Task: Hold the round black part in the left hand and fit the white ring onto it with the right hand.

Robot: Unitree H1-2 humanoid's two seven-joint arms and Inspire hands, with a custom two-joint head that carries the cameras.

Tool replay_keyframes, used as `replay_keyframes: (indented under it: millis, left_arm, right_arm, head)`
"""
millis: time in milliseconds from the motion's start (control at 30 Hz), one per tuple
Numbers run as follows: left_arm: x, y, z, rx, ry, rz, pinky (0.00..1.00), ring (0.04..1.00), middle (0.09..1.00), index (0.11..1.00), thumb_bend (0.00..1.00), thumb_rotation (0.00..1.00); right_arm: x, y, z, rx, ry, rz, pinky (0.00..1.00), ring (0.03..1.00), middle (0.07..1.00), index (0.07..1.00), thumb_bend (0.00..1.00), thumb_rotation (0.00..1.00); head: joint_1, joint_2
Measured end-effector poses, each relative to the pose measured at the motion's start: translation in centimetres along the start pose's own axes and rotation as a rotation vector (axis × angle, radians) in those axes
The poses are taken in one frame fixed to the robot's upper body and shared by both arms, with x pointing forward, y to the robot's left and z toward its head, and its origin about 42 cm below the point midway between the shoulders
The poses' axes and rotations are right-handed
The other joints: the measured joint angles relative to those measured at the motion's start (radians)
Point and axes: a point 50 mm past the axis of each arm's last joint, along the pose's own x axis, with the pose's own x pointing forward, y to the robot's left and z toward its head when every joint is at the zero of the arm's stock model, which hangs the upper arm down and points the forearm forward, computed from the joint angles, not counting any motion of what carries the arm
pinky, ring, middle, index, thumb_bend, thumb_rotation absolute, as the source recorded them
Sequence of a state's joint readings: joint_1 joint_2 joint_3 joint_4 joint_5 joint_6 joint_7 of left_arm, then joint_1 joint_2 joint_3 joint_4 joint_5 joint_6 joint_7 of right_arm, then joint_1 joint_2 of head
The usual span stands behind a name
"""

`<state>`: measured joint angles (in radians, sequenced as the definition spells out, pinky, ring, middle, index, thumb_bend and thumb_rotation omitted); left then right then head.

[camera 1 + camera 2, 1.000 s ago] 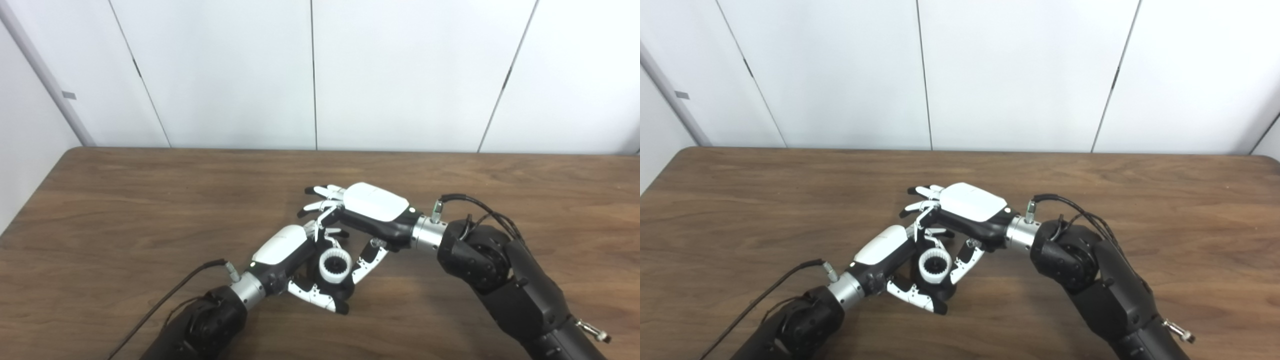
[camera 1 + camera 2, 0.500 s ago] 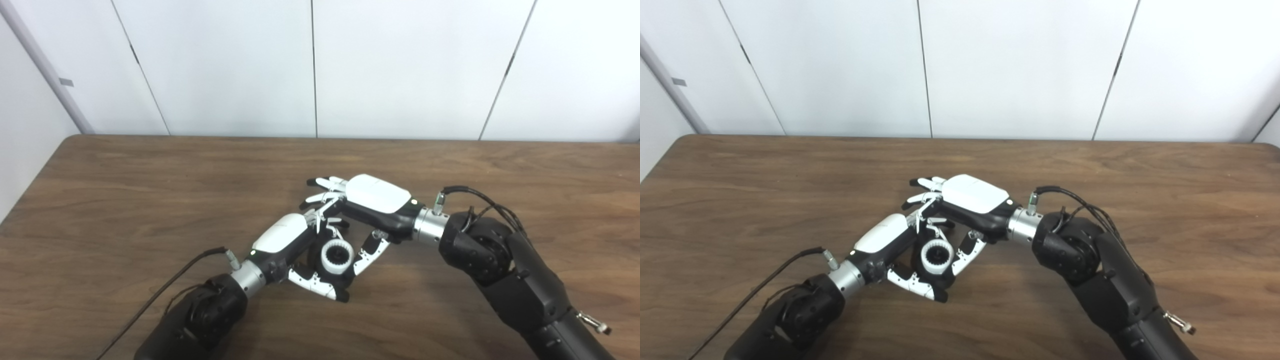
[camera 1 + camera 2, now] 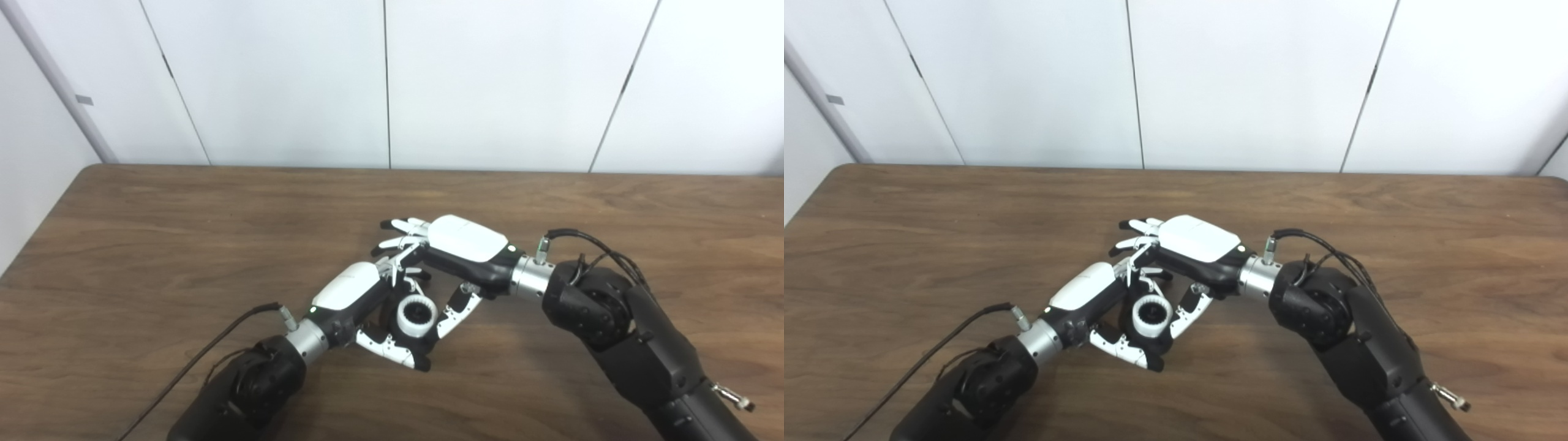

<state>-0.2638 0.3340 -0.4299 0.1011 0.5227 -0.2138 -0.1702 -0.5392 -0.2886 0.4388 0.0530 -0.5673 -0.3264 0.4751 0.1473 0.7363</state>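
Brown wooden table [image 3: 153, 233]: left hand [image 3: 358, 300] clasps round black part [image 3: 401, 327] bearing white ring [image 3: 416, 315]; right hand [image 3: 456, 251] alongside, fingers spread, thumb near ring.

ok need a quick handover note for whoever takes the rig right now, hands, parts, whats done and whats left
Left hand: shut on the round black part, held just above the brown wooden table.
Right hand: over the part, fingers spread, thumb beside the toothed white plastic ring; it grips nothing.
Done: ring sits on top of the black part.
Left: cannot tell if the ring is fully seated; check, then withdraw the right hand.
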Motion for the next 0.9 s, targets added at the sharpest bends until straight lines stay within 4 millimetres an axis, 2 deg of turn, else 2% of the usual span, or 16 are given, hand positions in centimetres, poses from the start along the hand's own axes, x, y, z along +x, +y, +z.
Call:
replay_keyframes:
  millis: [200, 233, 267, 300, 333, 700, 900]
  left_arm:
    - [0.0, -0.1, 0.1, -0.002, -0.002, 0.0, 1.0, 1.0, 0.907, 0.478, 0.53, 0.06]
    - [0.0, -0.1, 0.1, -0.003, -0.003, 0.0, 1.0, 1.0, 0.908, 0.478, 0.53, 0.06]
    - [0.0, -0.1, 0.1, -0.003, -0.003, 0.0, 1.0, 1.0, 0.906, 0.478, 0.53, 0.06]
    - [0.0, -0.1, 0.1, -0.003, -0.003, 0.0, 1.0, 1.0, 0.9, 0.478, 0.53, 0.06]
    - [0.0, -0.1, 0.1, -0.003, -0.003, 0.0, 1.0, 1.0, 0.894, 0.478, 0.53, 0.06]
    - [0.1, -0.2, 0.1, -0.004, 0.002, 0.001, 1.0, 1.0, 0.874, 0.478, 0.53, 0.06]
    - [0.2, -0.1, -0.2, -0.006, 0.008, 0.0, 1.0, 1.0, 0.876, 0.478, 0.53, 0.06]
  right_arm:
    - [-0.2, -0.1, 0.2, -0.011, -0.002, 0.01, 1.0, 1.0, 0.935, 0.491, 0.52, 0.15]
    - [-0.2, -0.1, 0.2, -0.013, -0.002, 0.015, 1.0, 1.0, 0.94, 0.532, 0.76, 0.2]
    - [-0.2, -0.1, 0.2, -0.014, -0.003, 0.019, 1.0, 1.0, 0.949, 0.564, 0.88, 0.22]
    - [-0.2, -0.1, 0.2, -0.016, -0.003, 0.025, 1.0, 1.0, 0.958, 0.592, 0.95, 0.24]
    - [-0.3, -0.1, 0.3, -0.018, -0.002, 0.041, 1.0, 1.0, 0.964, 0.609, 0.98, 0.25]
    - [-1.1, 0.1, 0.3, -0.029, 0.0, 0.081, 1.0, 1.0, 0.991, 0.741, 1.0, 0.23]
    - [-1.2, -0.1, 0.2, -0.029, 0.004, 0.075, 1.0, 1.0, 1.0, 0.765, 1.0, 0.22]
  head:
    - [0.0, -0.002]
    - [-0.003, -0.002]
    - [-0.003, -0.002]
    - [-0.003, -0.002]
    - [-0.003, -0.002]
    - [-0.009, -0.003]
    - [-0.014, -0.011]
